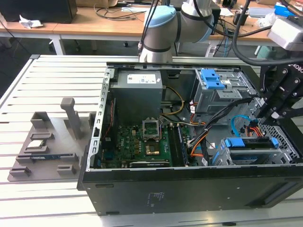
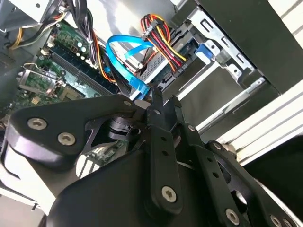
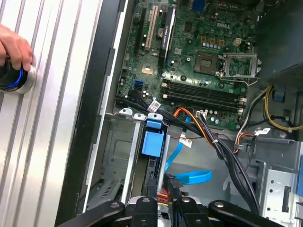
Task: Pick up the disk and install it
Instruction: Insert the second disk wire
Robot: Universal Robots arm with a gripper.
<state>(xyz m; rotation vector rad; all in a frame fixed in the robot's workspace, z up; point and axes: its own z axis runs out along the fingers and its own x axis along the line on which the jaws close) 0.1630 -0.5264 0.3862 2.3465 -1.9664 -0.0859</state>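
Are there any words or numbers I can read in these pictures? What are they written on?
Only "ROBO" can be read for sure, on the black gripper.
Sticker on the grey box: rows of print, too small to read.
White marks on the black case: too small to read.
Motherboard: tiny white letters, too small to read.
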